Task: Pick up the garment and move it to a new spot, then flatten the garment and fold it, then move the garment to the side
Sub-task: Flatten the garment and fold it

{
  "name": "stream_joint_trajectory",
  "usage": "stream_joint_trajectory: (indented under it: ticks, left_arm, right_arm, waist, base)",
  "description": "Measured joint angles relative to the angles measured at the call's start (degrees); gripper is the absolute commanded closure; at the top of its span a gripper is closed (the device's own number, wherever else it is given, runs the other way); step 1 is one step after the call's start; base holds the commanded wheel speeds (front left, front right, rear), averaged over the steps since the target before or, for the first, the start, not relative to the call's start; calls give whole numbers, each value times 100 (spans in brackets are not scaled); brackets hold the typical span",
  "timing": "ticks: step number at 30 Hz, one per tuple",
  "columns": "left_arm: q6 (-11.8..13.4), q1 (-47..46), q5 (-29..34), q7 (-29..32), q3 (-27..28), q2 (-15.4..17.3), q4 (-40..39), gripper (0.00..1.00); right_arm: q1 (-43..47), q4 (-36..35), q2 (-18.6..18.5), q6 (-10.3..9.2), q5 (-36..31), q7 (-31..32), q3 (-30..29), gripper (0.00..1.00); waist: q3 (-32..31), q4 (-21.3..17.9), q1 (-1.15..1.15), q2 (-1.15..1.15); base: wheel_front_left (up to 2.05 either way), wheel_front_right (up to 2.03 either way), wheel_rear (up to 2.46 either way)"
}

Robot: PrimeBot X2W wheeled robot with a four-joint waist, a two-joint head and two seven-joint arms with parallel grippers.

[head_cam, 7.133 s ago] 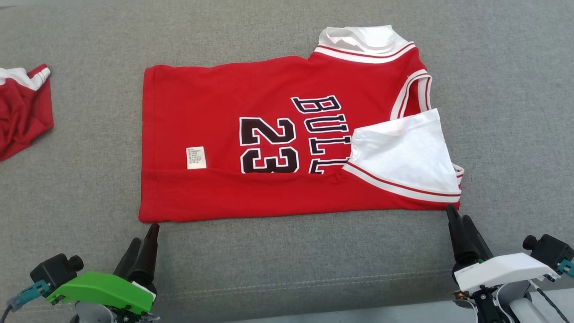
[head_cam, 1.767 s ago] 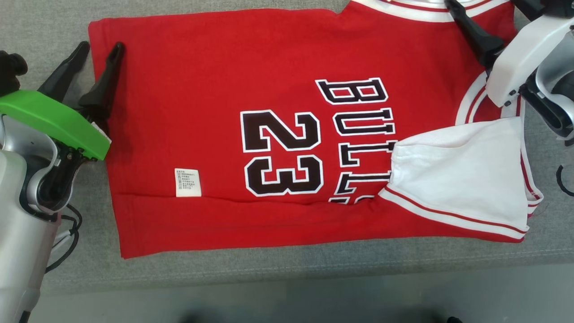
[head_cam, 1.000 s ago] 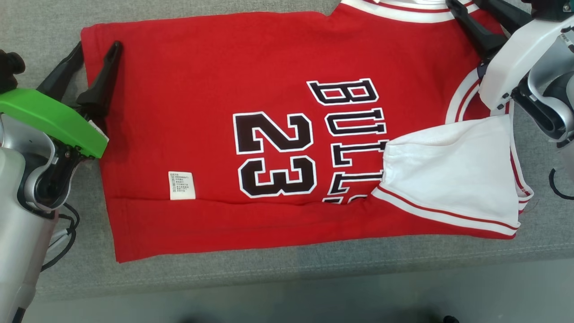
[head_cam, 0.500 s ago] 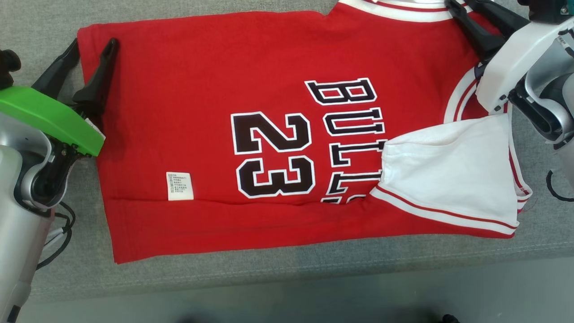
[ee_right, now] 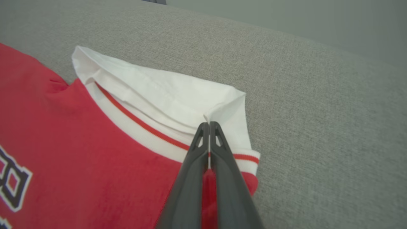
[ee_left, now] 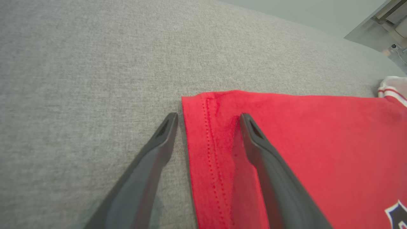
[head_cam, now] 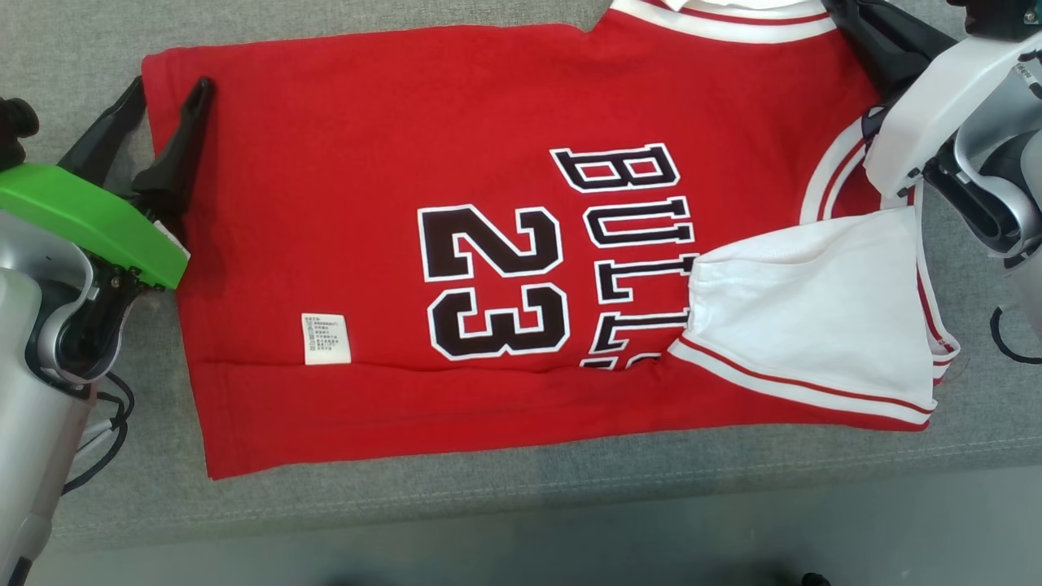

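right tool [ee_right: 209, 125] has closed, seemingly pinching the jersey [head_cam: 366, 122] by its edge.

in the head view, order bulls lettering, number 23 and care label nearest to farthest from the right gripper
From the right gripper, pinching the jersey:
1. BULLS lettering, right of centre.
2. Number 23, centre.
3. Care label, lower left.

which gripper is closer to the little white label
Left. The left gripper sits open astride the hem of the jersey, at the end with the label; the right gripper is shut on the opposite end.
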Motion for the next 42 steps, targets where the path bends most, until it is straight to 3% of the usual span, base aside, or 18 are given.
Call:
stream_joint_trajectory:
  ticks: [15,23,24,25,26,28,29,31,32,34,35,42]
  left_arm:
    - [-13,-140,-5,-66,-154,166,63,0]
    - [-13,-209,-299,-38,-187,156,136,0]
    - [-13,-222,-299,-38,-203,156,143,27]
    - [-13,-225,-301,-38,-214,159,155,27]
    - [-13,-226,-307,-38,-220,160,158,41]
    - [-13,-226,-333,-38,-233,162,163,41]
    - [-13,-227,-342,-38,-240,163,163,54]
    - [-13,-233,-355,-38,-276,162,163,54]
    - [-13,-234,-356,-38,-279,162,160,85]
    - [-13,-242,-356,-42,-320,157,157,85]
    - [-13,-242,-358,-42,-335,156,152,100]
    - [-13,-275,-399,-145,-427,164,103,100]
  right_arm:
    - [-2,67,3,0,120,-56,7,100]
    - [-2,114,7,1,138,-79,35,100]
    - [-2,129,7,1,138,-93,36,100]
    - [-1,142,7,1,140,-111,40,100]
    - [-1,143,5,1,145,-111,41,100]
    - [-1,145,3,1,145,-111,44,100]
    - [-1,146,4,1,145,-112,47,100]
    - [-1,170,3,1,146,-113,56,100]
    - [-1,169,3,1,151,-113,56,100]
    - [0,200,7,1,153,-134,73,100]
    - [0,207,7,1,155,-134,79,100]
    - [4,257,13,1,216,-189,87,100]
  waist:
    - [15,-43,0,0]
    - [-1,-69,0,0]
    - [-3,-69,0,0]
    - [-11,-68,0,0]
    - [-15,-68,0,0]
    - [-19,-65,0,0]
    - [-20,-65,0,0]
    - [-32,-60,0,0]
    - [-36,-58,0,0]
    - [-49,-55,0,0]
    - [-59,-51,0,0]
    - [-144,-33,0,0]
  base:
    - [0,0,0]
    - [0,0,0]
    - [0,0,0]
    - [0,0,0]
    - [0,0,0]
    - [0,0,0]
    - [0,0,0]
    - [0,0,0]
    - [0,0,0]
    - [0,0,0]
    - [0,0,0]
    - [0,0,0]
